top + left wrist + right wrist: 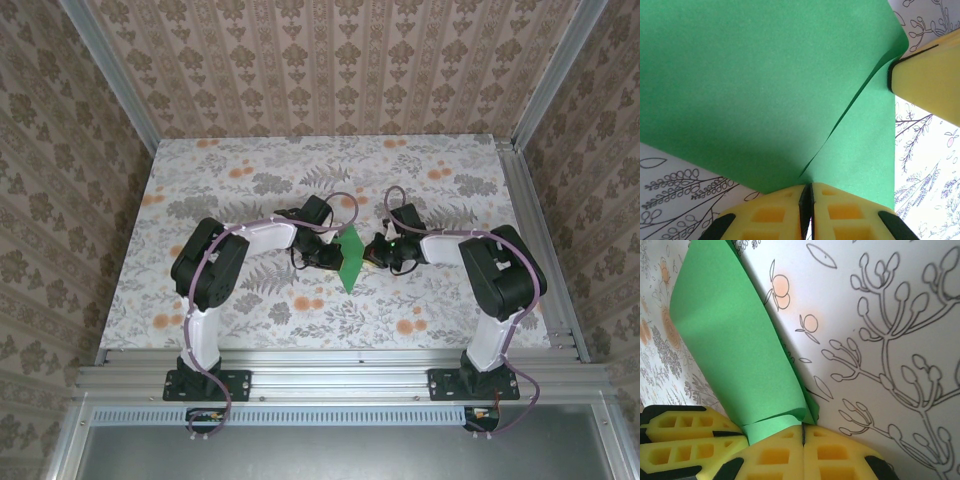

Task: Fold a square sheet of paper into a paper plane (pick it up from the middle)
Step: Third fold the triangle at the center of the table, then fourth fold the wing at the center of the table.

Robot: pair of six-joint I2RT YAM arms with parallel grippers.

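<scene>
Because the paper (352,258) is thin, floppy and easily creased, left gripper (807,195) and right gripper (803,435) pinch its opposite edges, the right jaws closed, the left slightly open.

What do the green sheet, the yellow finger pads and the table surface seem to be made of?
The green sheet: thin matte paper, it seems; it curls, and shows a very thin edge and no shine. The yellow finger pads: probably soft foam or rubber, dull, moulded with square hollows. The table surface: a smooth printed floral covering, perhaps paper or vinyl; I cannot tell which.
</scene>
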